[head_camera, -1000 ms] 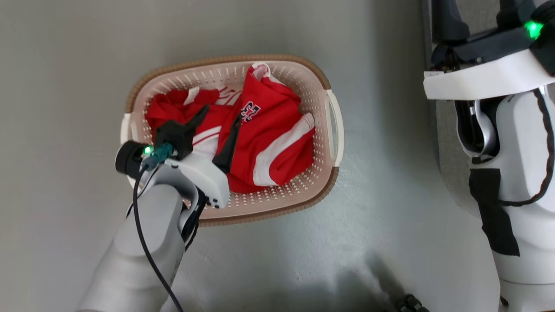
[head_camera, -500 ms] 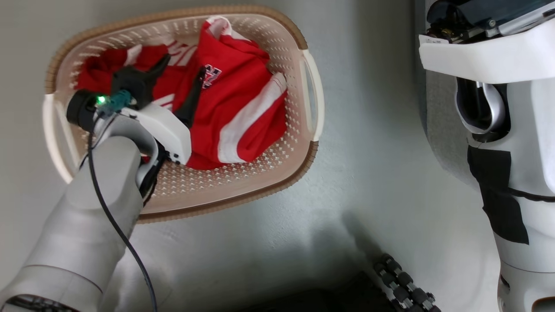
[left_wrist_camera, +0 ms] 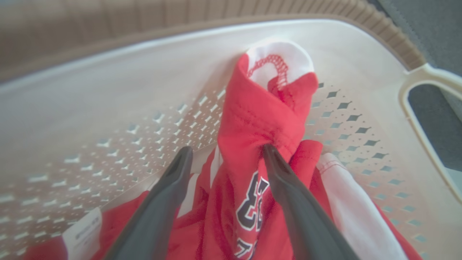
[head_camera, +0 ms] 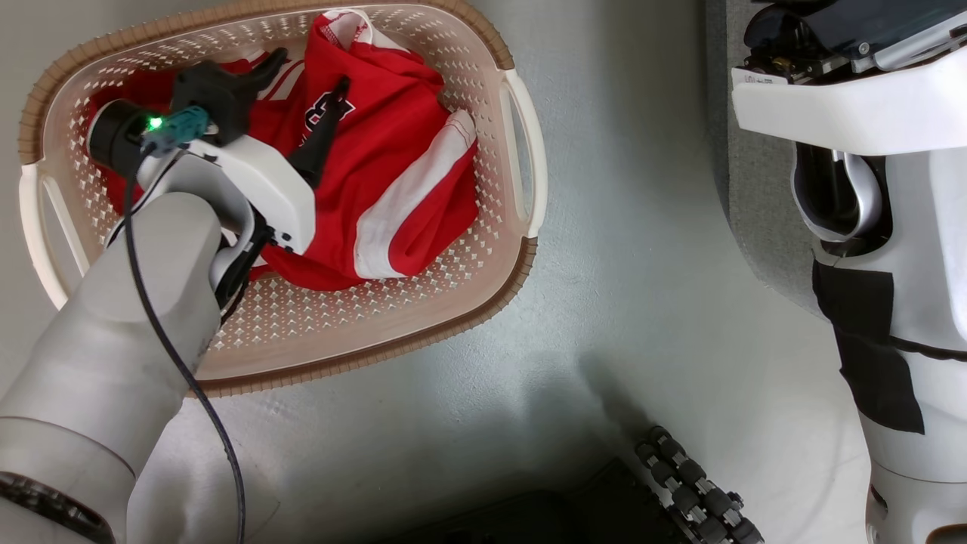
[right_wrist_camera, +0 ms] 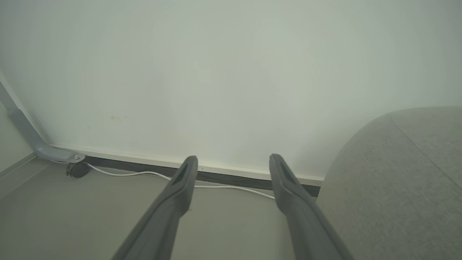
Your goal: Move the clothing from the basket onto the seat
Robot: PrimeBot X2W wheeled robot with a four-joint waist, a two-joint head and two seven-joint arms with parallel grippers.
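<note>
1. Left wrist view: the left gripper (left_wrist_camera: 226,150) stands spread wide inside the basket (left_wrist_camera: 108,108), with nothing clamped between its two dark fingers.
2. The tip of one finger (left_wrist_camera: 274,166) touches a crease in the clothing (left_wrist_camera: 249,119). The other finger lies just beside the red cloth, over the perforated basket wall.
3. A raised fold of the red garment with a white inner edge leans against the far wall of the basket, directly beyond the fingertips.
4. A dark number print (left_wrist_camera: 252,202) edged in white shows on the cloth between the two fingers.
5. A white patch shows on the clothing, to the left of the fingers.
6. In the head view the clothing lies bunched in the middle of the basket, red with broad white stripes, and all of it is inside the brown rim.
7. The basket sits on the pale grey floor (head_camera: 642,264) at the left of the scene, with its white handle (head_camera: 521,151) on the right side.
8. The right gripper (right_wrist_camera: 234,159) is well apart from the basket. Its fingers are also spread wide and empty, and they point toward a pale wall (right_wrist_camera: 231,72).
9. A white cable (right_wrist_camera: 144,174) runs along the base of that wall.
10. The seat (right_wrist_camera: 397,180), light grey fabric with a rounded edge and a stitched seam, rises at the right, near the right gripper, and no garment lies on the part in view.
</note>
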